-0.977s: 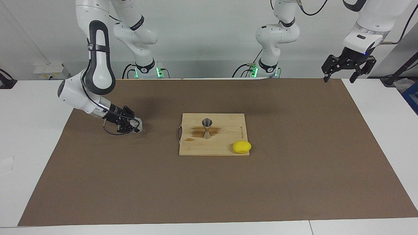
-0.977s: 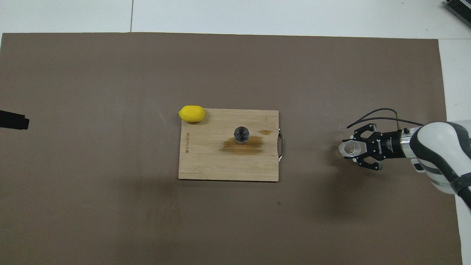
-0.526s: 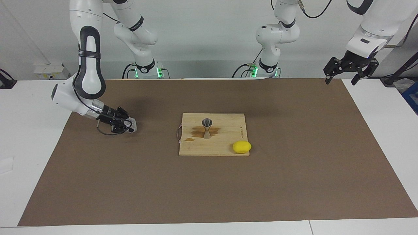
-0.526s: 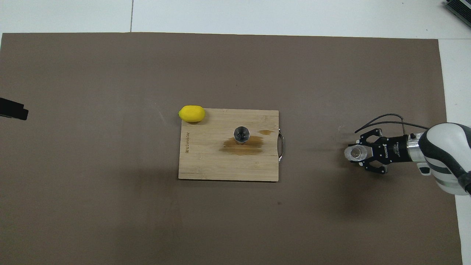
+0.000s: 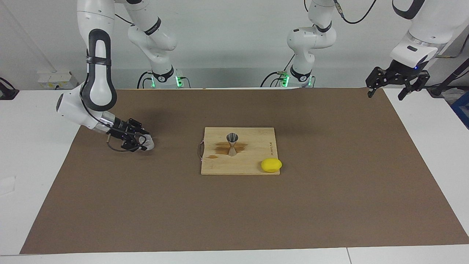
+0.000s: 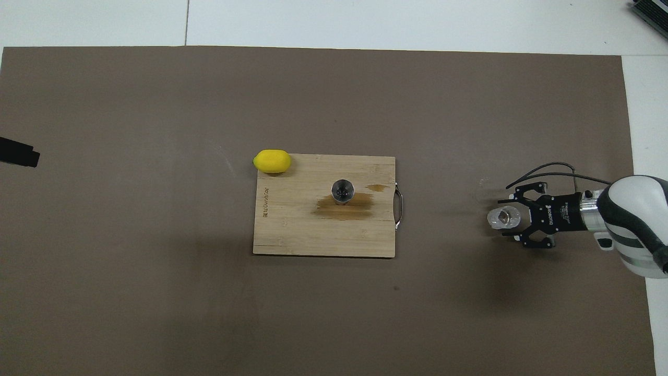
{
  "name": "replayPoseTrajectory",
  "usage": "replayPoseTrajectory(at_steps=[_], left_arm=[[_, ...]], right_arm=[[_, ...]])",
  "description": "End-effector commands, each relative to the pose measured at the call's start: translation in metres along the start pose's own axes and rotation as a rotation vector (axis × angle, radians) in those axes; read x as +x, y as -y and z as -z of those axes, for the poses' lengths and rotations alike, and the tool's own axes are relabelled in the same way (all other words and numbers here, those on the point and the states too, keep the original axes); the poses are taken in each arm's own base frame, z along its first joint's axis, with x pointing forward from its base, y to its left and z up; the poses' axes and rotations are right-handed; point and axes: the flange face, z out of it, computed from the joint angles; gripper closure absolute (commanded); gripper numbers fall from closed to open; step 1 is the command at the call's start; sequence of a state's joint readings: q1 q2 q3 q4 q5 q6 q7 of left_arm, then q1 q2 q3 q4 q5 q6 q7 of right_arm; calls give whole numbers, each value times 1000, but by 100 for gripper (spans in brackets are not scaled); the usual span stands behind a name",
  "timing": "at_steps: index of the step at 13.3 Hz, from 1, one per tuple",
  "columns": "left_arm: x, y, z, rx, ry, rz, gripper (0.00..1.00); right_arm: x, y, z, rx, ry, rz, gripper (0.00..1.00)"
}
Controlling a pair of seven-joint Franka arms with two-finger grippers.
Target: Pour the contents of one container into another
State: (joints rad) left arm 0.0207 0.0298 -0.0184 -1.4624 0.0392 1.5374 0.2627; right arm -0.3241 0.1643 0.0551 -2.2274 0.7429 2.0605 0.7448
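The clear glass cup stands on the brown mat toward the right arm's end of the table. My right gripper is low at the mat, its fingers open on either side of the cup. The grey metal jigger stands upright on the wooden board at mid-table. My left gripper waits open and empty, raised over the mat's edge at the left arm's end.
A yellow lemon lies at the board's corner farthest from the robots, toward the left arm's end. A brown wet stain spreads on the board beside the jigger. The brown mat covers most of the table.
My right gripper lowered the cup to the mat, then opened and drew back slightly. The left gripper shifted a little.
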Motion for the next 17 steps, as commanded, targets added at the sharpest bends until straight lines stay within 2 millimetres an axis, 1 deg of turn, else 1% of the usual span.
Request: replayPoseTrajectory(at_steps=[1, 2, 4, 5, 6, 7, 8, 10, 11, 12, 13, 15, 17], left_arm=[[-1, 1, 2, -4, 0, -14, 0], [-1, 0, 1, -7, 0, -16, 0], [-1, -2, 1, -11, 6, -17, 0], [-2, -2, 1, -11, 6, -17, 0], [-1, -2, 2, -9, 0, -17, 0], [1, -2, 2, -7, -9, -19, 0], [2, -4, 2, -6, -11, -23, 0], [0, -8, 1, -12, 5, -27, 0], [-1, -10, 3, -14, 9, -30, 0], [-3, -10, 6, -14, 6, -31, 0], [-3, -9, 5, -15, 7, -28, 0], [-4, -10, 6, -15, 7, -28, 0], [-4, -11, 4, -12, 5, -28, 0]], right_arm=[[-14, -6, 31, 62, -4, 30, 2], [-24, -5, 41, 66, -20, 55, 2], [-49, -7, 55, 18, -66, 142, 2], [-63, -7, 58, -17, -107, 203, 2], [-85, -4, 54, -65, -146, 288, 1], [-103, -1, 49, -113, -187, 371, 1], [-122, 2, 41, -178, -240, 477, 1], [-152, 10, 34, -283, -332, 676, 1], [-167, 17, 33, -320, -364, 782, 1], [-179, 23, 39, -350, -397, 867, 1], [-197, 30, 46, -393, -423, 946, 1], [-230, 49, 71, -444, -470, 1075, 1], [-253, 69, 101, -429, -513, 1154, 1]])
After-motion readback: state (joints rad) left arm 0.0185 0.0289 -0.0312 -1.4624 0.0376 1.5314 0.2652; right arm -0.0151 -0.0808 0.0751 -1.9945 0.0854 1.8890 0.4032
